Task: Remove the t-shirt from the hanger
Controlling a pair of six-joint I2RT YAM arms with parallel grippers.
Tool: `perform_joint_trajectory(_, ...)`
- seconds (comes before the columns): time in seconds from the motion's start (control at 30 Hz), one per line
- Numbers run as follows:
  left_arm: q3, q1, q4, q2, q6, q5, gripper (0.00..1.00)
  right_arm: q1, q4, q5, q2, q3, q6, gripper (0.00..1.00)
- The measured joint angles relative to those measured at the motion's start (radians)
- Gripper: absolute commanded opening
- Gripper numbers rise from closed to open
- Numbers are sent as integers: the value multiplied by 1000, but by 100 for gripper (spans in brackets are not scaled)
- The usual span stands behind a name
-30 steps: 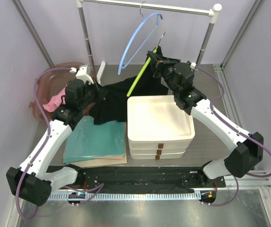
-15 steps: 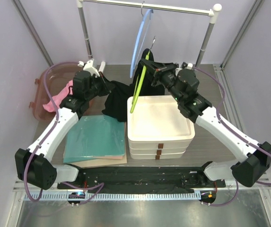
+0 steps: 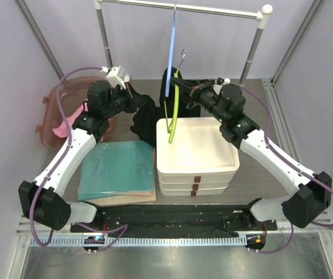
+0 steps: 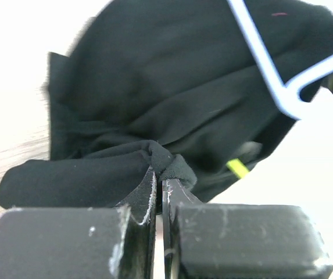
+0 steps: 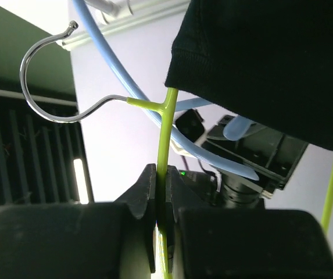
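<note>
black t-shirt [image 4: 172, 87] pinched by left tool [image 4: 158, 186], green hanger [image 5: 165, 139] pinched by right tool [image 5: 160, 192], now swung nearer vertical

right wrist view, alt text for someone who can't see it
The right gripper is shut on a yellow-green hanger just below its neck. A black t-shirt fills the upper right, and a light blue hanger crosses behind.

The top camera sits high behind both arms, looking down and forward across the grey surface [image 3: 259, 96] to the white clothes rail [image 3: 212, 9]. The left wrist camera looks along the left tool [image 4: 159, 181], tight against the crumpled black cotton t-shirt [image 4: 172, 87]. The right wrist camera tilts upward past the right tool [image 5: 160, 181], close to the thin lime-green plastic hanger [image 5: 164, 136]. All three views catch the pale blue plastic hanger [image 3: 170, 58].
</note>
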Motion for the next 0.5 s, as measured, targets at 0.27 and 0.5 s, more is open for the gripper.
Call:
perform_joint_trajectory(0.27,181,6,-87,105,60,108,3,-2,100,-150,94,3,-66,1)
perform_joint_trajectory(0.5,211,7,-106,143,66,202,28,-7,237,-190,133,-43,-42,1)
